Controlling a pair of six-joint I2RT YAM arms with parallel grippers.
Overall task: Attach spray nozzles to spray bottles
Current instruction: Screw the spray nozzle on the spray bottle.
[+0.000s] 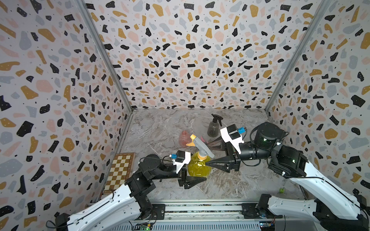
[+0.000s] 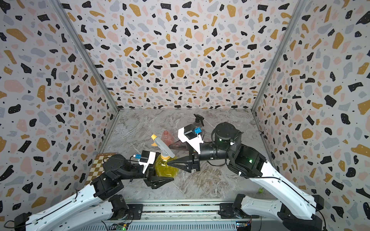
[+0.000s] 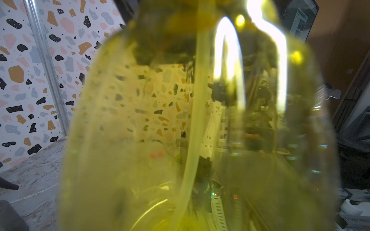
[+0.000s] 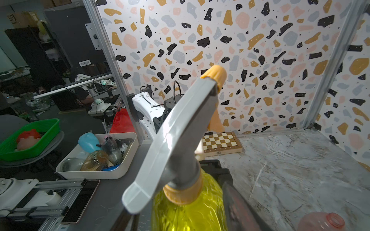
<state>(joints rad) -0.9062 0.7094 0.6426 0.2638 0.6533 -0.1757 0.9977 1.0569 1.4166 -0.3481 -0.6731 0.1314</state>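
In the left wrist view we see the yellow bottle (image 3: 180, 130) only as a close blur that runs off the picture. The pink bottle (image 4: 320, 222) is cut by the right wrist view's edge. In a top view, the green speck (image 1: 282, 190) beside the right arm (image 1: 320, 184) is too small for us to name.

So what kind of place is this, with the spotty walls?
Probably a robot lab's test booth: a left arm and right arm mounted on a metal rail, spotty walls boxing in a marble-look table, and outside, a white bin of bottles.
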